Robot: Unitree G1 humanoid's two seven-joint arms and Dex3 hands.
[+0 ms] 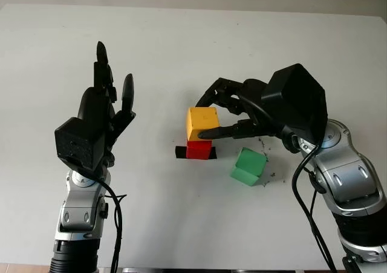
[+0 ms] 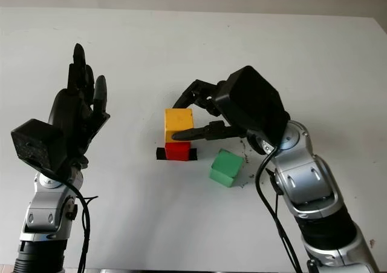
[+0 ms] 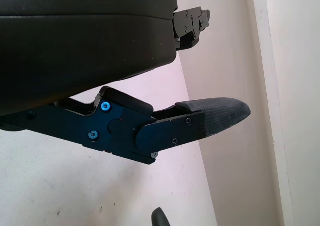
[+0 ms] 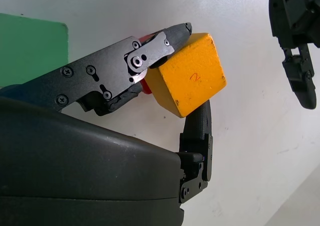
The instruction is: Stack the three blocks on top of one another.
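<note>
Both arms entered from the near edge of the white table (image 1: 181, 224), the left arm at the near left corner and the right arm at the near right corner. Raised above the left part of the table, the left hand (image 1: 100, 112) held nothing and was open, its fingers (image 1: 101, 61) pointing toward the far edge, well apart from all three blocks. Toward the right side, the right hand (image 1: 227, 112) reached inward to the middle of the table, where its fingers (image 1: 217, 132) were clamped on the yellow block (image 1: 201, 123). One finger pressed the block's near side face and the others curled over its far side; in the right wrist view the yellow block (image 4: 187, 75) sat pinched between a finger on either side, with a figure marked on one face. Directly beneath it stood the red block (image 1: 198, 148), the yellow block resting on top of it, though whether the grasped block bore its full weight on the red one could not be told. Under the red block lay a black strip (image 1: 180, 152) on the table, showing at both sides of it. Just beside this stack, toward the right edge and slightly nearer, the green block (image 1: 248, 166) lay on the table, apart from the stack and untouched by either hand.
</note>
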